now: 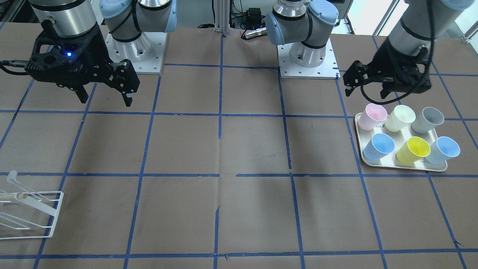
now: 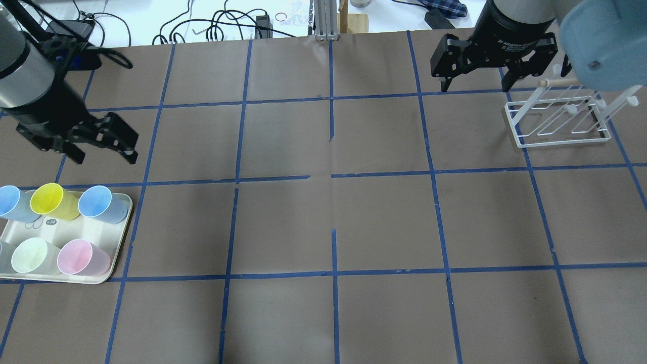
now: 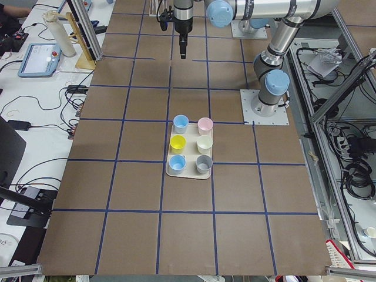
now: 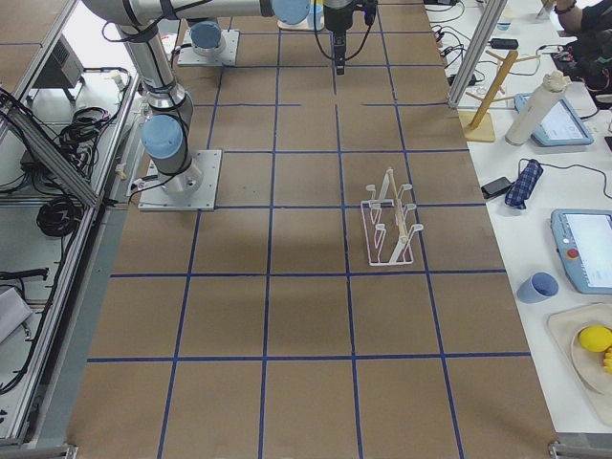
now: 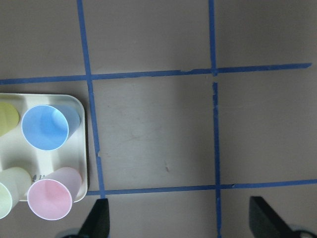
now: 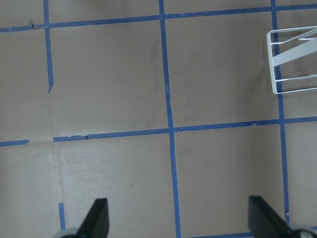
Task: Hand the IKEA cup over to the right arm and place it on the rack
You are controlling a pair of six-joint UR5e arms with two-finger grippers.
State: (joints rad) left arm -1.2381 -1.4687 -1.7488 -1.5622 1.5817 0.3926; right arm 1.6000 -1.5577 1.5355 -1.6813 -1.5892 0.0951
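Two near-alike blue cups stand upright on a cream tray (image 2: 119, 241): one at the tray's corner nearest the table's middle (image 2: 103, 205), also in the left wrist view (image 5: 47, 127), and one at the tray's outer end (image 2: 11, 202). I cannot tell which is the IKEA cup. My left gripper (image 2: 105, 159) hangs open and empty above the table, just beyond the tray. My right gripper (image 2: 476, 87) is open and empty, high beside the white wire rack (image 2: 556, 121) with its wooden rod. The rack holds nothing.
The tray also holds a yellow cup (image 2: 50, 201), a pink cup (image 2: 81, 258), a pale green cup (image 2: 33, 255) and a grey cup (image 1: 429, 119). Brown paper with blue tape lines covers the table (image 2: 333, 222). The arm bases (image 1: 306, 56) stand at the robot's edge.
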